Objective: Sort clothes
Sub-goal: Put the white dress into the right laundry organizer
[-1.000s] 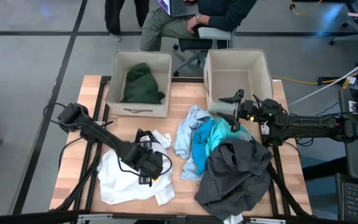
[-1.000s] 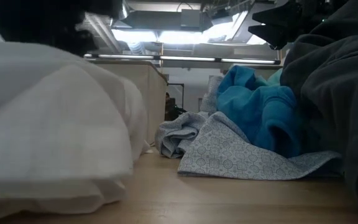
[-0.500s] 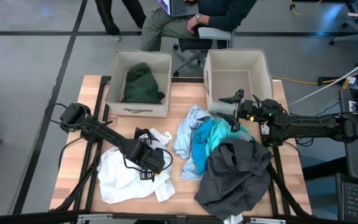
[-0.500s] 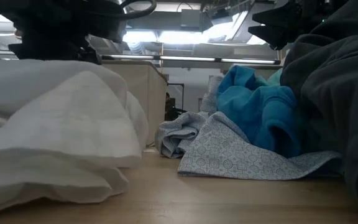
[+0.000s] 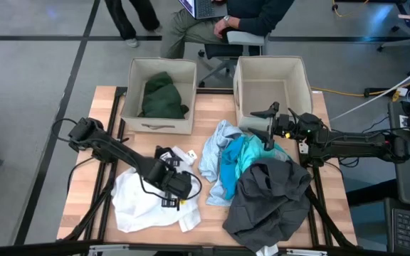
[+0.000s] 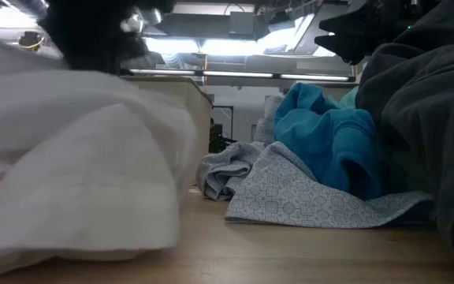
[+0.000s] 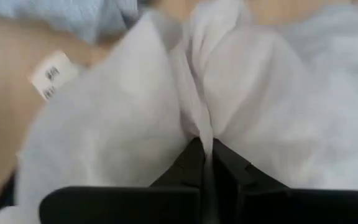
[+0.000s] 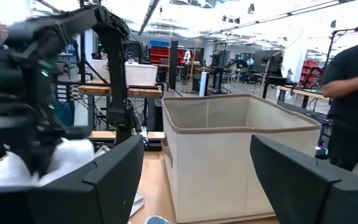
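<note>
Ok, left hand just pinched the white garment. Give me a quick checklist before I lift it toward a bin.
1. Left hand shut on a fold of the white garment: ok.
2. How much cloth is caught: cannot tell; only a thin pleat shows between the fingers.
3. White garment apart from the pale blue garment: ok, bare table between them.
4. Left bin has room: ok, only the dark green garment inside.
5. Right hand out of the way: ok, open, by the right bin.

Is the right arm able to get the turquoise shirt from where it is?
Probably yes: the right gripper hovers open right beside the turquoise garment, whose top lies uncovered.
</note>
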Action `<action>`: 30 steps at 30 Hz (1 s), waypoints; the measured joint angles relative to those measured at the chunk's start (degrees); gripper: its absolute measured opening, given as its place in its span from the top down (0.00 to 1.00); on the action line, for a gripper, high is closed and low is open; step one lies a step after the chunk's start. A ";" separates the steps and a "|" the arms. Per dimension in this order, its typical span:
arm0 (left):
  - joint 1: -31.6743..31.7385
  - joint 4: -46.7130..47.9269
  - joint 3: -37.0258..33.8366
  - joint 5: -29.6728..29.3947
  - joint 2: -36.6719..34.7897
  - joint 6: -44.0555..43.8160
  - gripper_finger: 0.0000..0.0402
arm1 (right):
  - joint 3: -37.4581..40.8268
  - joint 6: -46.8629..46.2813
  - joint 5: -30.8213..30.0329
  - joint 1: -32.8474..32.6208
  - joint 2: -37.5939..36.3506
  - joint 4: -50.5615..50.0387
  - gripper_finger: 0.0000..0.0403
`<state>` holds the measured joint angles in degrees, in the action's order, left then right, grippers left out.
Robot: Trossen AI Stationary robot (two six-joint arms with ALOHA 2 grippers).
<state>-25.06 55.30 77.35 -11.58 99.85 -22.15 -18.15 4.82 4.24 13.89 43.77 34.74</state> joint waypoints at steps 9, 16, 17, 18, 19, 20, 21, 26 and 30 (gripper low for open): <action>0.00 9.12 13.14 -8.42 0.00 4.56 0.99 | 0.00 0.00 -0.79 0.00 0.00 -0.35 0.26; 0.20 13.05 21.85 -16.04 -0.09 9.15 0.99 | 0.00 0.00 -0.79 0.00 0.00 -0.35 0.26; 0.28 13.41 22.89 -17.39 -0.09 9.65 0.99 | 0.00 0.00 -0.79 0.00 0.00 -0.36 0.26; 0.31 13.71 23.82 -18.88 -0.25 10.46 0.99 | 0.00 0.00 -0.79 0.00 0.00 -0.35 0.26; 0.31 13.72 24.67 -20.14 -0.38 10.86 0.99 | 0.00 0.00 -0.79 0.00 0.00 -0.35 0.26; 0.44 13.67 25.60 -21.46 -0.50 11.47 0.99 | 0.00 0.00 -0.79 0.00 0.00 -0.35 0.26; 0.50 13.65 26.34 -22.68 -0.95 12.21 0.99 | 0.00 0.00 -0.79 0.00 0.00 -0.35 0.26; 0.57 12.82 29.12 -31.48 -2.92 15.66 0.99 | 0.00 0.00 -0.79 -0.02 0.00 -0.31 0.26; 0.82 11.21 30.85 -40.63 -4.46 19.57 0.99 | 0.00 -0.02 -0.76 -0.02 0.00 -0.23 0.26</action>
<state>-24.24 66.51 108.19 -52.21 95.40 -2.58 -18.15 4.80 3.48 13.87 43.77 34.51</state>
